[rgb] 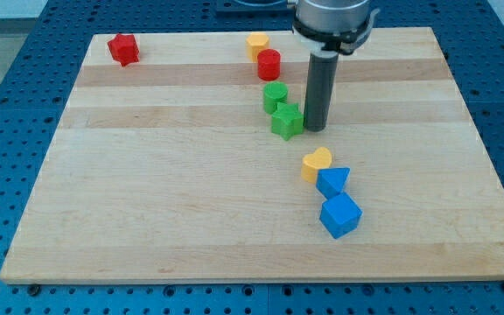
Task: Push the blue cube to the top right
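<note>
The blue cube lies on the wooden board, right of centre toward the view's bottom. A blue triangular block touches it just above, and a yellow heart-shaped block sits above that. My tip rests on the board well above the blue cube, right beside the green star block, touching or nearly touching its right side.
A green cylinder sits above the green star. A red cylinder and a yellow block lie near the view's top centre. A red star block lies at the view's top left.
</note>
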Controlling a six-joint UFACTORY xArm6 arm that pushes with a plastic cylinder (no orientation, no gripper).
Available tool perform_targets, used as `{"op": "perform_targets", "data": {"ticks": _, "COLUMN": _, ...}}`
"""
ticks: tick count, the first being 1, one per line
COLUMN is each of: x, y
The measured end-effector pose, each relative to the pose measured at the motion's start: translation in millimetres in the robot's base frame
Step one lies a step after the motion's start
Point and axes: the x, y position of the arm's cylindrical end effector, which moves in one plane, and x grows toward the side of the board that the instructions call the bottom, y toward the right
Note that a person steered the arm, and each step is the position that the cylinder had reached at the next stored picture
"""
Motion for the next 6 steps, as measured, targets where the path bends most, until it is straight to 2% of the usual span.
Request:
{"op": "perform_targets", "data": {"ticks": 2, "x": 39.1, "y": -39.8}}
{"op": "perform_targets", "data": {"ticks": 5, "x": 136.8, "y": -48.5}}
{"op": "perform_targets", "data": {"ticks": 6, "x": 153.8, "y": -37.5}}
